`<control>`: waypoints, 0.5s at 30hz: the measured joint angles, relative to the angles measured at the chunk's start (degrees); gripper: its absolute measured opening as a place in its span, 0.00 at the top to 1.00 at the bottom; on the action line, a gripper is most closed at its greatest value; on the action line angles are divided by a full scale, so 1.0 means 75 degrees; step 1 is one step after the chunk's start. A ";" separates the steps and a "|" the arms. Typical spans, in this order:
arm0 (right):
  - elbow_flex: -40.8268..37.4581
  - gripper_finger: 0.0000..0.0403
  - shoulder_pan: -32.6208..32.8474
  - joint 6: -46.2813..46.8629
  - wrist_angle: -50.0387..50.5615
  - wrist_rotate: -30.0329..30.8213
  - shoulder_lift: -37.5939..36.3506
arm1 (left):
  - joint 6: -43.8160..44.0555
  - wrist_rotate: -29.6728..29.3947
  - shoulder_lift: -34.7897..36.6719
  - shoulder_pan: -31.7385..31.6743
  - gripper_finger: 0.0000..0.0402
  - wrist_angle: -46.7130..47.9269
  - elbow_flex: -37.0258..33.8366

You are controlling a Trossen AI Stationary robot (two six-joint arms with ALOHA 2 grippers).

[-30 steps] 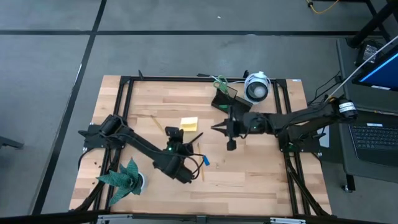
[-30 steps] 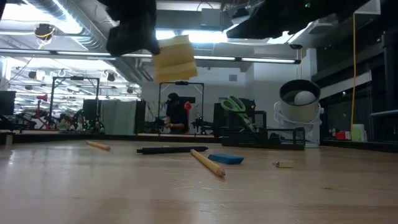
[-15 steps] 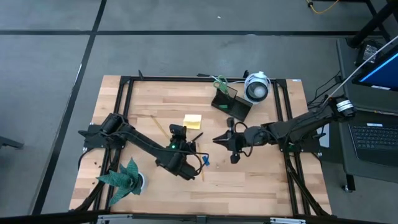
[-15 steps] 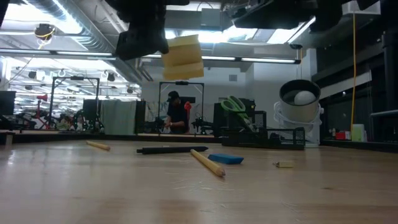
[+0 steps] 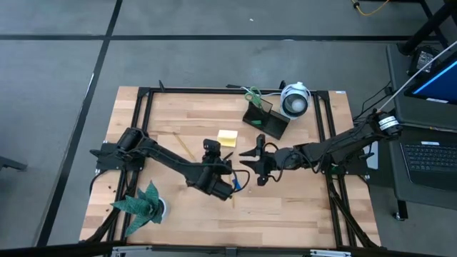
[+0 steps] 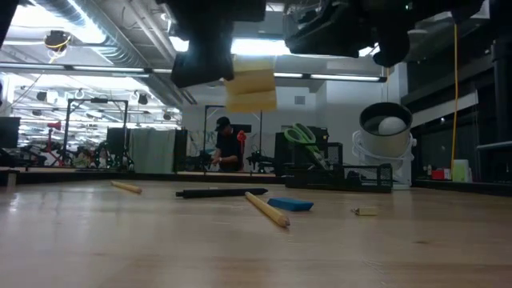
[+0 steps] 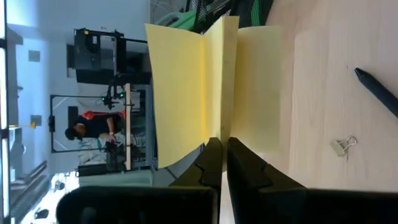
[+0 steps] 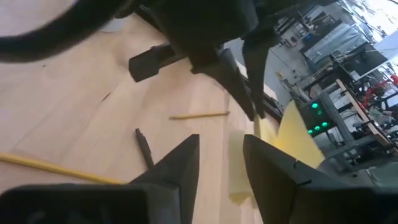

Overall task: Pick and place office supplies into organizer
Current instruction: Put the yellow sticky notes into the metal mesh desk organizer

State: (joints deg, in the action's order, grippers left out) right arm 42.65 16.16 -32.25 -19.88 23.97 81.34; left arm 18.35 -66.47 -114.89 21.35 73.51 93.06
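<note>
My left gripper (image 5: 222,148) is shut on the yellow sticky-note pad (image 5: 228,138) and holds it high over the table's middle (image 6: 250,90). My right gripper (image 5: 253,163) stands open just right of the pad, its fingers (image 8: 180,163) pointing at it without touching. The black organizer (image 5: 265,121) stands at the far right with the green-handled scissors (image 5: 251,94) upright in it. A black pen (image 6: 220,192), two yellow pencils (image 6: 266,208) (image 6: 126,187), a blue block (image 6: 290,204) and a tiny piece (image 6: 366,211) lie flat on the wood. My left gripper pinches the pad at the middle of its near edge (image 7: 221,134) between its two fingers (image 7: 211,158). The fingers reach nearly level toward the table's far edge. The pad is lifted clear of the table, and its sheets splay apart on either side of the fingers.
A round white camera-like device (image 5: 295,101) stands right of the organizer. A green paper plant (image 5: 143,203) sits at the near left corner. A small binder clip (image 7: 343,145) lies on the wood. A black frame (image 5: 214,90) runs around the tabletop.
My left gripper has carried the lifted pad toward the table's right edge and rolled a little. My right gripper has come away from the organizer toward the table's left and near edge, up to the pad, has rolled, and its fingers have spread open.
</note>
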 joint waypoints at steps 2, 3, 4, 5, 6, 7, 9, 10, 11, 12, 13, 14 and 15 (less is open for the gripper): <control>0.0000 0.68 -0.0088 -0.0001 -0.0014 0.0000 0.0000 | -0.0115 -0.0003 0.0000 -0.0016 0.99 -0.0124 0.0000; 0.0003 0.68 -0.0145 -0.0015 -0.0009 0.0000 0.0000 | -0.0207 -0.0001 0.0000 -0.0016 0.99 -0.0228 0.0000; 0.0000 0.68 -0.0199 -0.0046 -0.0009 0.0003 0.0000 | -0.0311 -0.0004 0.0000 -0.0016 0.99 -0.0354 0.0000; 0.0000 0.68 -0.0263 -0.0059 -0.0012 0.0003 0.0000 | -0.0422 -0.0003 0.0000 -0.0011 0.99 -0.0468 0.0000; 0.0000 0.68 -0.0327 -0.0060 -0.0008 0.0003 0.0000 | -0.0534 -0.0011 0.0000 0.0000 0.99 -0.0566 0.0000; 0.0000 0.68 -0.0383 -0.0055 0.0002 0.0000 0.0000 | -0.0650 -0.0021 0.0000 0.0002 0.99 -0.0667 0.0000; 0.0000 0.68 -0.0467 -0.0028 0.0003 0.0000 0.0000 | -0.0857 -0.0039 0.0000 0.0002 0.99 -0.0826 0.0000; 0.0000 0.68 -0.0491 -0.0004 0.0005 -0.0003 0.0000 | -0.0920 -0.0042 0.0000 0.0005 0.99 -0.0876 0.0000; 0.0000 0.68 -0.0498 0.0002 0.0006 -0.0003 0.0000 | -0.0973 -0.0042 0.0000 0.0002 0.99 -0.0893 0.0000; 0.0000 0.68 -0.0497 0.0002 0.0009 -0.0005 0.0000 | -0.1013 -0.0046 0.0000 0.0002 0.99 -0.0897 0.0000; 0.0000 0.68 -0.0489 0.0008 0.0017 -0.0017 0.0000 | -0.1020 -0.0057 0.0000 0.0002 0.99 -0.0897 0.0000; 0.0000 0.68 -0.0489 0.0040 0.0041 -0.0098 0.0000 | -0.1020 -0.0069 0.0000 0.0002 0.99 -0.0899 0.0000; 0.0000 0.68 -0.0489 0.0066 0.0069 -0.0215 0.0000 | -0.1021 -0.0081 0.0000 0.0002 0.99 -0.0897 0.0000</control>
State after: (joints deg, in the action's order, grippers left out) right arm 42.65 12.49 -31.75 -19.36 22.35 81.34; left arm 10.69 -67.08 -114.89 21.37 66.78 93.06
